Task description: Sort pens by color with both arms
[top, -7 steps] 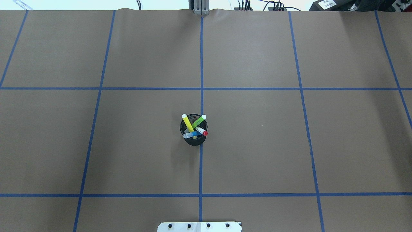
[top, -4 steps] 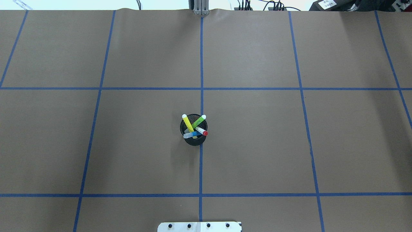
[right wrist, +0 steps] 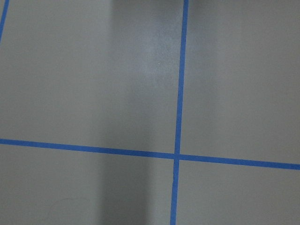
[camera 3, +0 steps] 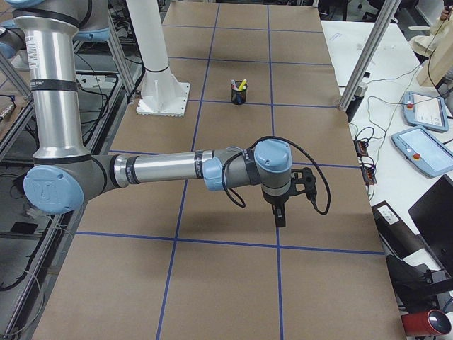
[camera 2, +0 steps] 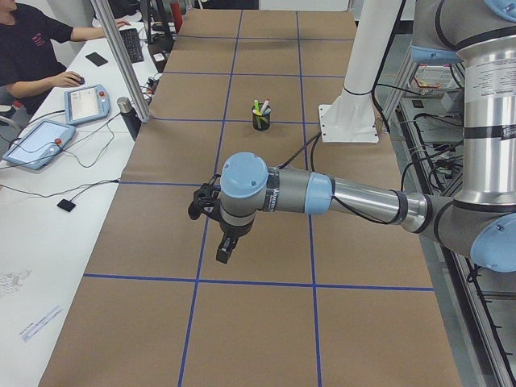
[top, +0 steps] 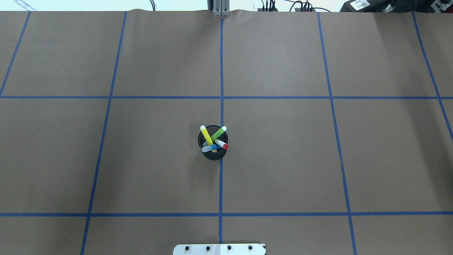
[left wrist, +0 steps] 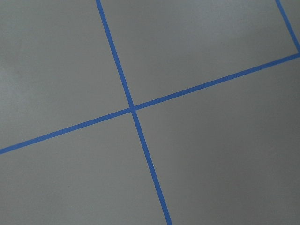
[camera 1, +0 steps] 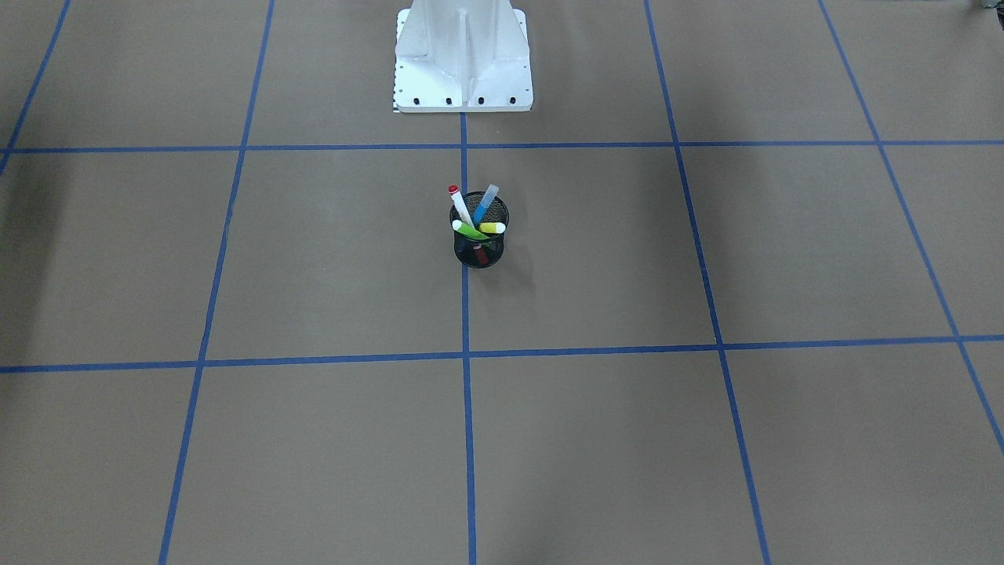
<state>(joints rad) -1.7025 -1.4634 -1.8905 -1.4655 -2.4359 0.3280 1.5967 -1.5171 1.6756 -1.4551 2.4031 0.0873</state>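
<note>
Four pens stand crossed in a black mesh cup (top: 213,154) at the table's middle: yellow pen (top: 205,135), lime green pen (top: 219,133), white pen with red cap (top: 222,144), blue pen (top: 209,148). The front view shows the same cup (camera 1: 479,253) and pens. My left gripper (camera 2: 224,250) shows only in the exterior left view, hanging above the paper far from the cup (camera 2: 260,121). My right gripper (camera 3: 280,216) shows only in the exterior right view, also far from the cup (camera 3: 238,95). I cannot tell whether either is open or shut. Neither touches a pen.
Brown paper with a blue tape grid covers the table. The white pedestal base (camera 1: 463,55) stands at the robot's side of the cup. Tablets and cables lie on the white bench (camera 2: 48,137) along the far edge, where an operator sits.
</note>
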